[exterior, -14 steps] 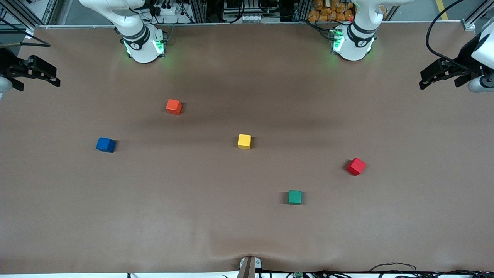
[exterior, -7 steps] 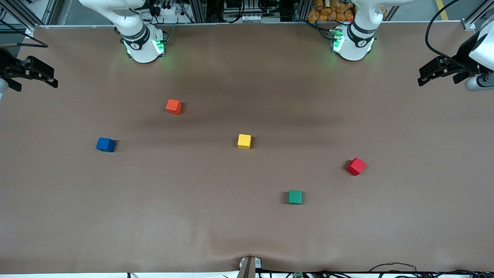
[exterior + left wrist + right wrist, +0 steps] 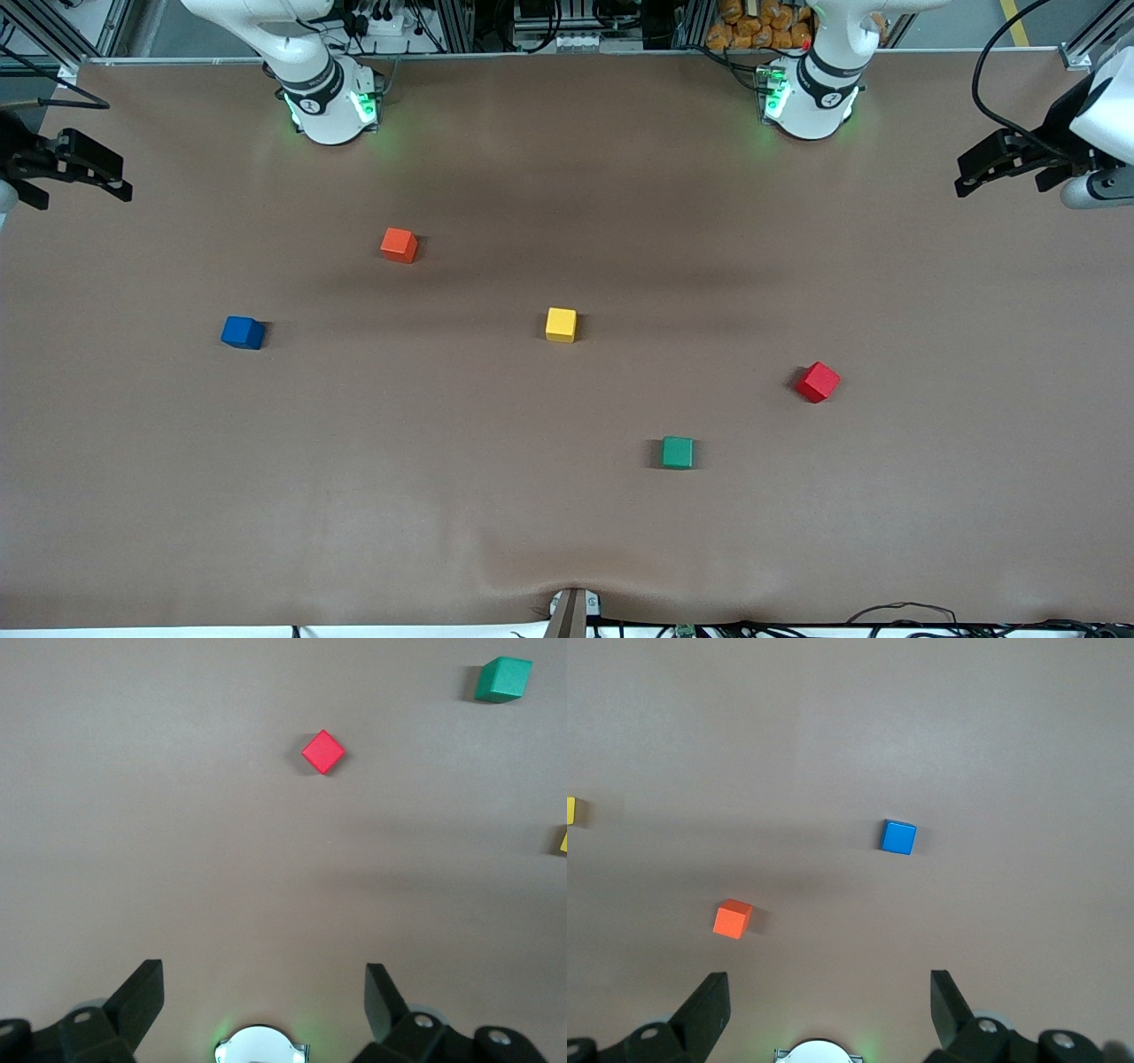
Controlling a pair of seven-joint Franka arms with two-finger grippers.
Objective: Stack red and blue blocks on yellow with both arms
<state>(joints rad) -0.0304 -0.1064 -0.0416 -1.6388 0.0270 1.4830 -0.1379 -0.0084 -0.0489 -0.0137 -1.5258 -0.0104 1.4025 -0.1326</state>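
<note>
The yellow cube (image 3: 561,324) sits mid-table. The red cube (image 3: 818,382) lies toward the left arm's end, a little nearer the front camera. The blue cube (image 3: 242,332) lies toward the right arm's end. My left gripper (image 3: 966,173) hangs open and empty high over the left arm's end of the table. Its wrist view shows its open gripper (image 3: 263,992), the red cube (image 3: 323,751) and a sliver of the yellow cube (image 3: 563,842). My right gripper (image 3: 120,177) hangs open and empty over the right arm's end. Its wrist view shows its open gripper (image 3: 830,992), the blue cube (image 3: 898,836) and the yellow cube's edge (image 3: 570,811).
An orange-red cube (image 3: 399,245) lies farther from the front camera than the blue cube, and shows in the right wrist view (image 3: 733,919). A green cube (image 3: 677,452) lies nearer the camera than the yellow one, and shows in the left wrist view (image 3: 503,679). The arm bases (image 3: 811,97) (image 3: 328,102) stand along the table's back edge.
Both grippers have barely moved. No cube has moved.
</note>
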